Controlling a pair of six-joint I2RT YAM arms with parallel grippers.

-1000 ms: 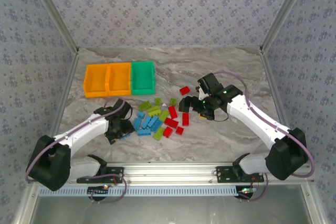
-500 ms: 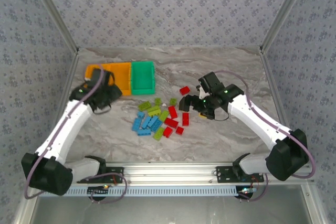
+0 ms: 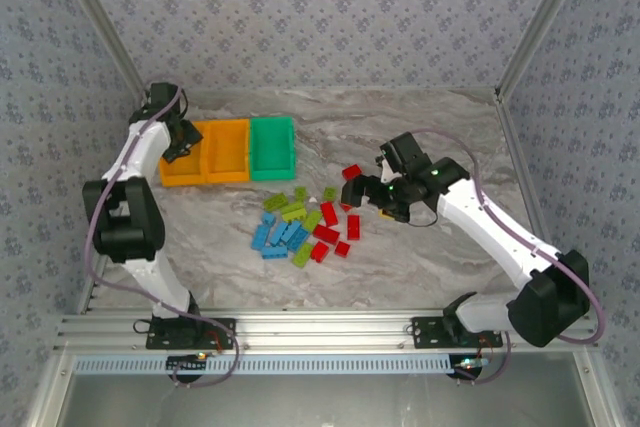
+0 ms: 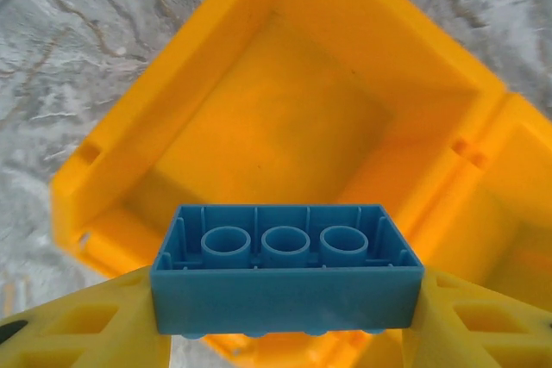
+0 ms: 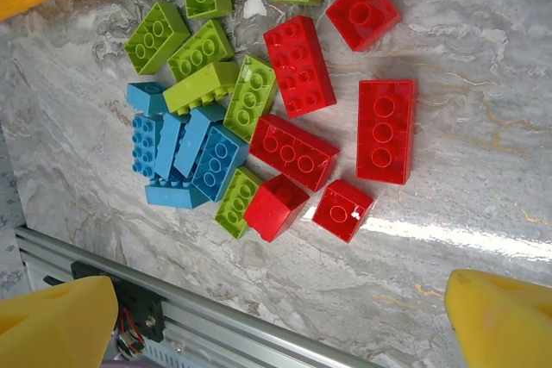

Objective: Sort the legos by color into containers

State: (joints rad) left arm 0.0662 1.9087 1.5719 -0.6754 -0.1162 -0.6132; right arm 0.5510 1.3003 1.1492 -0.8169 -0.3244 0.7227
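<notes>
Grey marbled tabletop [image 3: 420, 112]; floral-patterned grey walls [image 3: 320, 17] on three sides; aluminium rail [image 3: 330, 325] in front.

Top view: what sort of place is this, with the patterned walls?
Likely a robot lab test booth: two arms bolted to a metal rail, patterned walls boxing in a marble-look table, toy bricks and bins laid out for sorting practice.

Your left gripper [image 3: 178, 139] hangs over the leftmost orange bin [image 3: 170, 175]; loose legos [image 3: 300, 223] lie near your right gripper [image 3: 362, 195], which seems open.
</notes>
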